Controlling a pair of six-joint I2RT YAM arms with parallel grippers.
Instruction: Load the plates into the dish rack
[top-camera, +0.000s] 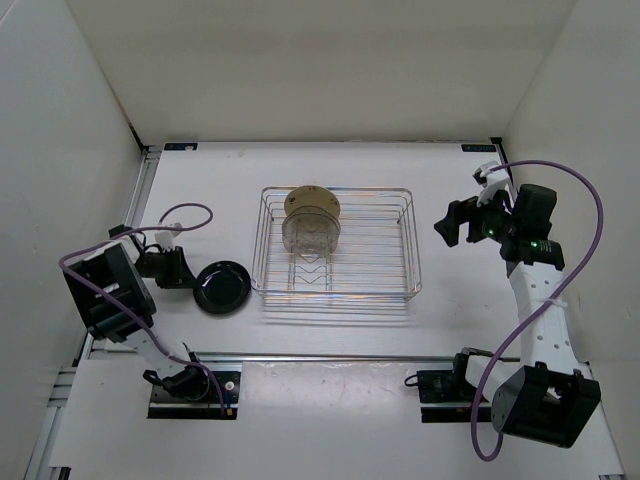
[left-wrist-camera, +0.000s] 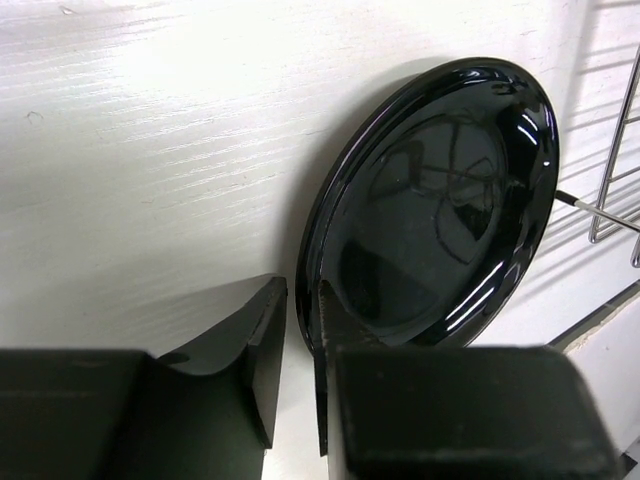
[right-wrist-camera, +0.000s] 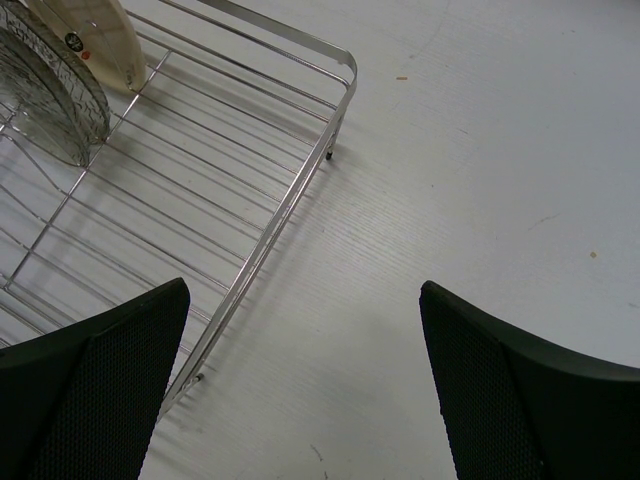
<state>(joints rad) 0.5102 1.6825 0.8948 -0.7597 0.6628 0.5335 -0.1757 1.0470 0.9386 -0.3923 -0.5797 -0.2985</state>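
Our left gripper (left-wrist-camera: 302, 310) is nearly closed, pinching the rim of the glossy black round plate (left-wrist-camera: 440, 200), which tilts up off the white table (left-wrist-camera: 150, 150) just ahead of the fingers. Beyond the plate sits the chrome wire dish rack (right-wrist-camera: 290, 200). Our right gripper (right-wrist-camera: 302, 290) hangs wide open, holding nothing, just beside the rack's corner. Further in, a tan round plate (right-wrist-camera: 95, 35) and translucent smoky-grey plates (right-wrist-camera: 55, 100) stand upright.

Gloss, chrome, matt white
I see a glossy black plate (left-wrist-camera: 440, 200), a shiny chrome wire dish rack (right-wrist-camera: 283, 203) and a matt, faintly grained white table (left-wrist-camera: 150, 150).
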